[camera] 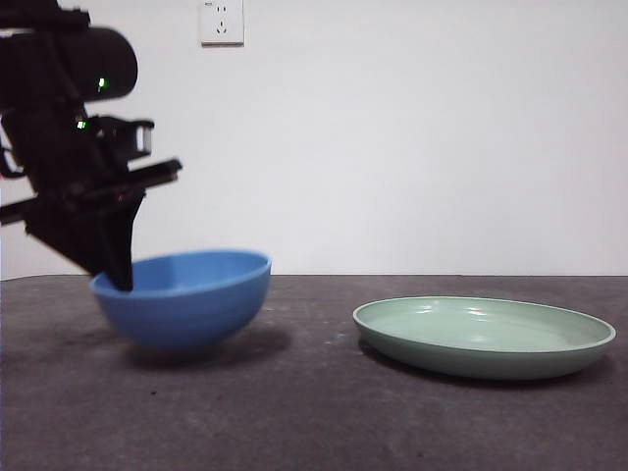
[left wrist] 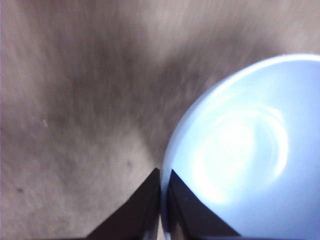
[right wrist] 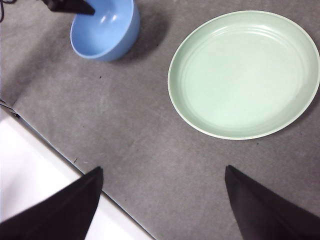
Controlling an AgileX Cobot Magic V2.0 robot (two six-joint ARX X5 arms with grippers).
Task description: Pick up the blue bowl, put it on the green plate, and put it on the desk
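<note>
You have the left gripper (camera: 120, 275) clenched on the blue bowl (camera: 186, 309) rim at 9 o'clock, tilting it for lift toward the green plate (camera: 484, 337); right gripper (right wrist: 162, 200) waits released.

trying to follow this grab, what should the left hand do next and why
Probably lift the blue bowl and carry it toward the green plate. The left hand is shut on the bowl's rim, the bowl looks tilted on the desk, and the plate sits empty beside it.
</note>
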